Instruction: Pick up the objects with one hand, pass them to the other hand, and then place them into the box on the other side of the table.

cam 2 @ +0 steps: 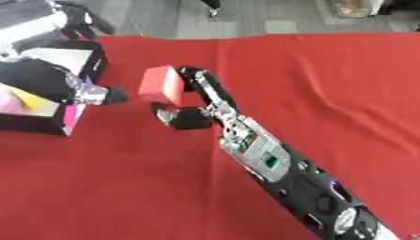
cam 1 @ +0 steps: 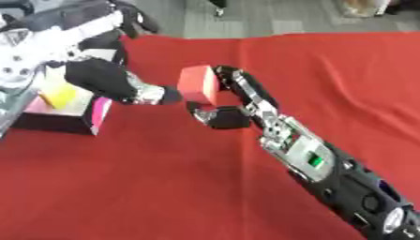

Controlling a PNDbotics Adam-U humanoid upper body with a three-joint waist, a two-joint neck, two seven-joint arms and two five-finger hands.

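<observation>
A red block (cam 1: 198, 84) hangs above the red table, a little left of the middle. My right hand (cam 1: 246, 101) comes up from the lower right and is shut on it, fingers over its right side and the thumb (cam 1: 220, 117) below. My left hand (cam 1: 147, 93) enters from the upper left and its tip is just short of the block's left face; I cannot make out how it stands. Under my left arm, at the left edge, sits the dark-walled box (cam 2: 33, 123), which holds a yellow piece (cam 1: 59, 96) and something pink (cam 1: 100, 112).
A red cloth (cam 1: 328, 70) covers the table, with a crease running down its middle. Grey floor (cam 1: 271, 16) lies beyond the far edge. My right forearm (cam 1: 344, 178) crosses the lower right of the table.
</observation>
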